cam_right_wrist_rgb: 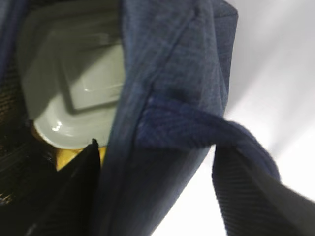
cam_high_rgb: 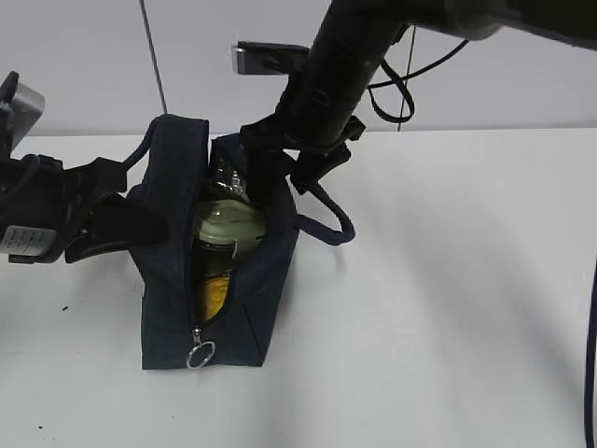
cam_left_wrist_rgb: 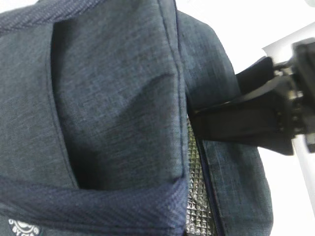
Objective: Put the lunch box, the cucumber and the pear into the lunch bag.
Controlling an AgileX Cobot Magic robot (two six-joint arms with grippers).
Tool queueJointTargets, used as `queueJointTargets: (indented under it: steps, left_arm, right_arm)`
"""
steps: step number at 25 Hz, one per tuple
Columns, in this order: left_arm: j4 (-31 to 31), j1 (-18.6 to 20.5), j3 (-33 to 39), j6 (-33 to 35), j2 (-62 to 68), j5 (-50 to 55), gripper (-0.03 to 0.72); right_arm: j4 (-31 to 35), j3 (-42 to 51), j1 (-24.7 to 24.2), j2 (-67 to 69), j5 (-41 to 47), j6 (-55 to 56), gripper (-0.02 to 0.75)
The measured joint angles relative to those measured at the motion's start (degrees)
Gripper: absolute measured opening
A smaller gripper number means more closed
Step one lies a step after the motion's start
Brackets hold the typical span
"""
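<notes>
The navy lunch bag (cam_high_rgb: 168, 308) stands open on the white table. Inside it lies the pale green lunch box (cam_high_rgb: 229, 224), with the yellow pear (cam_high_rgb: 213, 294) under its near end. From the right wrist the lunch box (cam_right_wrist_rgb: 74, 73) and a strip of the pear (cam_right_wrist_rgb: 64, 155) show past the bag's wall (cam_right_wrist_rgb: 162, 98). The cucumber is hidden. My left gripper (cam_high_rgb: 140, 219) is shut on the bag's left wall. My right gripper (cam_high_rgb: 297, 177) stands open astride the right wall, one finger (cam_right_wrist_rgb: 74, 191) inside the bag. The left wrist view shows only bag fabric (cam_left_wrist_rgb: 108, 98), silver lining (cam_left_wrist_rgb: 194, 182) and the right gripper's finger (cam_left_wrist_rgb: 246, 123).
The bag's right handle (cam_high_rgb: 336, 219) loops out over the table beside my right gripper. The zipper's ring pull (cam_high_rgb: 201, 355) hangs at the bag's near end. White table (cam_high_rgb: 448, 308) stretches to the right and in front of the bag.
</notes>
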Motion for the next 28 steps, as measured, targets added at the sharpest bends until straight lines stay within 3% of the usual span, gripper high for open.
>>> queueJointTargets:
  steps: [4, 9, 10, 17, 21, 28]
  left_arm:
    - [0.0, 0.0, 0.0, 0.0, 0.0, 0.0, -0.019]
    - [-0.1, 0.0, 0.0, 0.0, 0.0, 0.0, -0.019]
    - [-0.2, 0.0, 0.0, 0.0, 0.0, 0.0, -0.019]
    - [-5.1, -0.6, 0.0, 1.9, 0.0, -0.6, -0.019]
    - [-9.1, -3.4, -0.1, 4.9, 0.9, -0.9, -0.019]
    - [-10.0, -6.7, -5.9, 5.3, 5.3, -1.4, -0.019]
  right_arm:
    - [-0.5, 0.0, 0.0, 1.1, 0.0, 0.0, 0.437]
    - [-1.5, 0.0, 0.0, 1.1, 0.0, 0.2, 0.070]
    - [-1.8, 0.0, 0.0, 1.1, 0.0, 0.2, 0.032]
    - [-5.4, 0.0, 0.0, 1.1, 0.0, -0.1, 0.009]
    - [-10.3, 0.0, 0.0, -0.4, 0.0, 0.2, 0.008]
    - [-20.0, 0.2, 0.1, -6.2, 1.3, 3.3, 0.008]
